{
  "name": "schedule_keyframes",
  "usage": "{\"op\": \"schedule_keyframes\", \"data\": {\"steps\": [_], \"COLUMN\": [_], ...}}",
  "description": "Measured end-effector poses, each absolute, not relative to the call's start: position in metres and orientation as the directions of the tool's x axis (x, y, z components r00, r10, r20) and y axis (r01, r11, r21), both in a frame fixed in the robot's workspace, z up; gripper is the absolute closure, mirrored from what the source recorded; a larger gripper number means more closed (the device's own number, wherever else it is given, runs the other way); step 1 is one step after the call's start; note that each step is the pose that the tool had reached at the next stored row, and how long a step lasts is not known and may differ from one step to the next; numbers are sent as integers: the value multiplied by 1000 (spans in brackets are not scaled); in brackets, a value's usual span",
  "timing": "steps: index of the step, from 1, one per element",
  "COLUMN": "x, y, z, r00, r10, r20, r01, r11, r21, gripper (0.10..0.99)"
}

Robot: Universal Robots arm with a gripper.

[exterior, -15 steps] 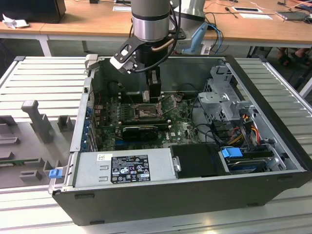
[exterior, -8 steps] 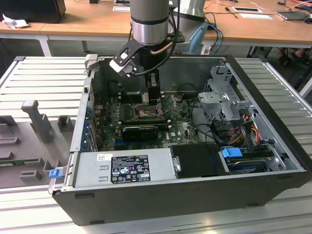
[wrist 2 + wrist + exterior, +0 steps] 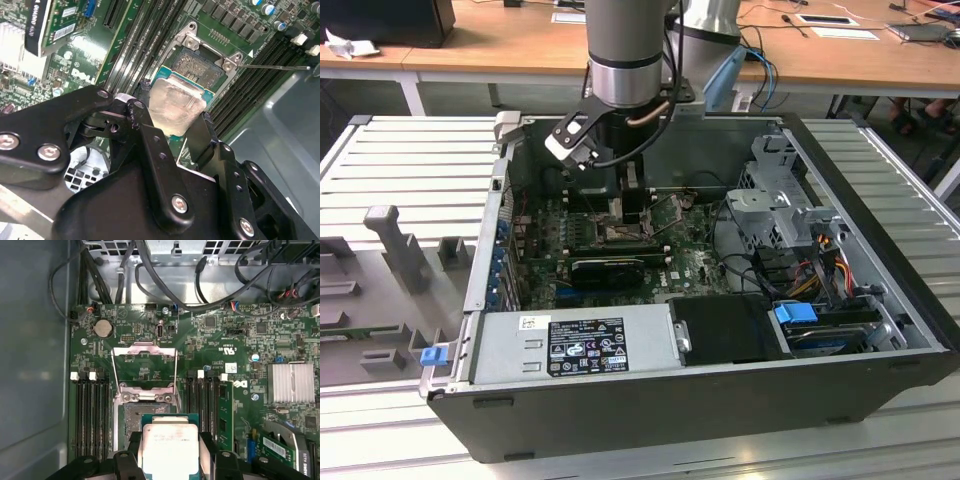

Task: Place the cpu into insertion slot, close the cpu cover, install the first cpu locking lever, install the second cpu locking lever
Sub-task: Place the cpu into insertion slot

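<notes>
Second wrist view: the tool (image 3: 172,117) is narrowed onto the cpu (image 3: 177,105), with a black finger (image 3: 136,112) on each of two opposite edges and the silvery face toward the camera. In the first wrist view I see the same grip, the tool (image 3: 170,452) holding the cpu (image 3: 170,447) over the near part of the insertion slot (image 3: 131,420). The chip is probably just above the slot; I cannot tell whether an edge touches. The slot's dark contact field lies bare beyond the chip. The cpu cover (image 3: 145,346) is swung open on the side of the slot away from the tool. Black memory slots (image 3: 92,415) flank the slot on the green board (image 3: 225,330). Exterior view: the tool (image 3: 625,222) is down inside the open computer case (image 3: 880,200), which sits on the ribbed grey desk (image 3: 410,160).
</notes>
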State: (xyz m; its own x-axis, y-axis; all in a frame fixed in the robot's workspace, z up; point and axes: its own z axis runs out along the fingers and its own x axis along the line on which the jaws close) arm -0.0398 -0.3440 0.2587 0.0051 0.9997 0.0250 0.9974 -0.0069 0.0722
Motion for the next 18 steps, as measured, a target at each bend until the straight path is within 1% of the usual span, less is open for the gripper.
{"op": "schedule_keyframes", "data": {"steps": [6,11,18], "x": [-41,-41,-42], "y": [-344,-341,-334], "z": [247,244,226], "r00": [-5,-8,-8], "r10": [1000,999,999], "r20": [30,31,38], "r01": [998,998,998], "r11": [3,6,5], "r21": [68,68,68], "gripper": [549,549,549]}}
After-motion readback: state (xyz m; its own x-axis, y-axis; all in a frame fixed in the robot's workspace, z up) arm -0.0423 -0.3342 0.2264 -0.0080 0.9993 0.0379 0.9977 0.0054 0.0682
